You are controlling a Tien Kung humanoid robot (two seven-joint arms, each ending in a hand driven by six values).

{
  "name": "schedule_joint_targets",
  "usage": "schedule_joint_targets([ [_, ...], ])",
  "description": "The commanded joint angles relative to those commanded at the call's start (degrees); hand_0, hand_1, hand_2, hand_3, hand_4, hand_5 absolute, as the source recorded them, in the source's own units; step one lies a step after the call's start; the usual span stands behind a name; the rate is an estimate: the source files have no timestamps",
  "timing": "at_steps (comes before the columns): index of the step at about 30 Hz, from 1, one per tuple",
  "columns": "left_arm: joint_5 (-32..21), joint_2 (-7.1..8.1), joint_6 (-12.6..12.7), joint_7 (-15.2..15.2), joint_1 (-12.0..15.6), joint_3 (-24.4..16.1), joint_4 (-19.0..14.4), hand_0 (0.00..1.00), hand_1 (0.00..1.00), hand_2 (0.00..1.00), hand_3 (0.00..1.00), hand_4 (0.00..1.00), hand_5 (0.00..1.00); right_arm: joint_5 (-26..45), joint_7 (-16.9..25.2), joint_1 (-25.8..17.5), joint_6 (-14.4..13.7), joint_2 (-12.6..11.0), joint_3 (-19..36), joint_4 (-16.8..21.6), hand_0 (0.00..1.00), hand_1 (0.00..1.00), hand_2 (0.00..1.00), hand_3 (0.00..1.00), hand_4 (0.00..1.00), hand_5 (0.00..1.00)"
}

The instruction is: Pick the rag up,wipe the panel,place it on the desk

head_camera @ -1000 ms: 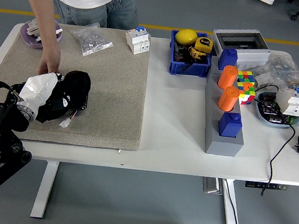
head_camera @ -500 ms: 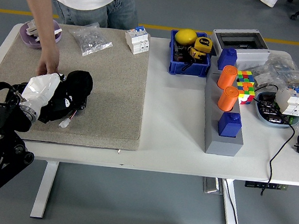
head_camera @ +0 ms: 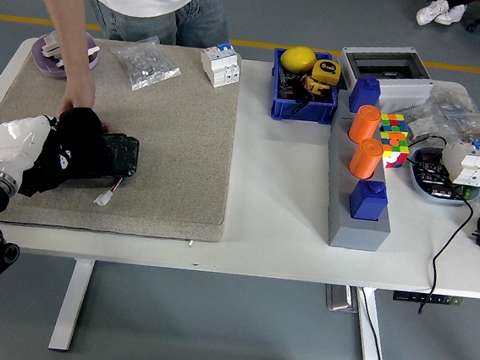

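The black rag [head_camera: 81, 128] lies bunched at the left end of a small black panel [head_camera: 120, 153] on the beige mat [head_camera: 174, 157]. My left hand [head_camera: 55, 160], white-wrapped at the wrist with black fingers, is curled into the rag from the left. A white-tipped wire sticks out of the panel's near edge. A person's hand [head_camera: 81, 100] reaches down from the far side and rests right behind the rag. Where my fingers end and the rag begins is hard to tell. My right hand does not show.
A purple dish [head_camera: 64, 51], a bag of small parts [head_camera: 147, 63] and a white breaker [head_camera: 220, 64] sit along the mat's far edge. To the right are a blue bin [head_camera: 303, 88], a grey block with orange cylinders [head_camera: 362, 183], a colour cube and cables.
My left hand has drawn back to the left, dragging the rag off the panel's right end. The panel's right part now shows. The person's hand stayed put.
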Motion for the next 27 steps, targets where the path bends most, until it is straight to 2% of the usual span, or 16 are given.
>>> schedule_joint_targets([
  [8,0.2,0.63,0.4,-0.3,1.7,-3.0,2.3,0.179,0.120,0.533,0.464,0.132,0.002,0.0,0.0,-0.1,0.1,0.0,0.0,0.0,0.729,0.590,0.718,0.756,0.998,0.611],
  [27,1.4,1.68,0.6,-0.3,3.9,-10.0,4.8,0.183,0.121,0.530,0.465,0.133,0.002,-0.2,0.0,-0.1,0.0,0.1,0.5,0.2,0.731,0.590,0.718,0.756,0.998,0.612],
])
